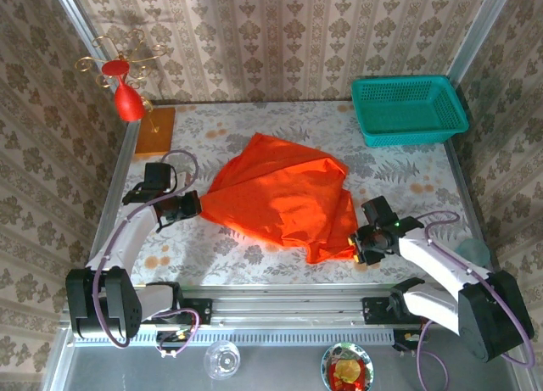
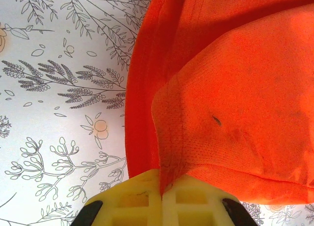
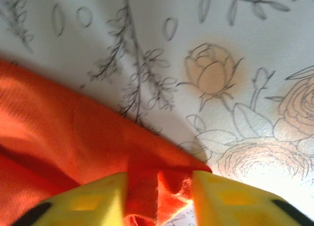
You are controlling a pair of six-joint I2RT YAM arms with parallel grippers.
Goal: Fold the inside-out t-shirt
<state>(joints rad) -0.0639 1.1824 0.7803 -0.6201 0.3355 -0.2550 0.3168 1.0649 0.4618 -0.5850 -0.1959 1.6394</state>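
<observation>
The inside-out t-shirt lies crumpled in the middle of the flowered table, bright orange-red and unprinted. My left gripper is at the shirt's left edge. In the left wrist view the yellow jaws of the left gripper are pressed together on a seamed fold of the shirt. My right gripper is at the shirt's lower right corner. In the right wrist view the right gripper has its jaws apart, with a bunched corner of the shirt between them.
A teal basket stands at the back right. At the back left are a red ornament on a gold wire stand and an orange board. A glass and a bowl sit below the near rail.
</observation>
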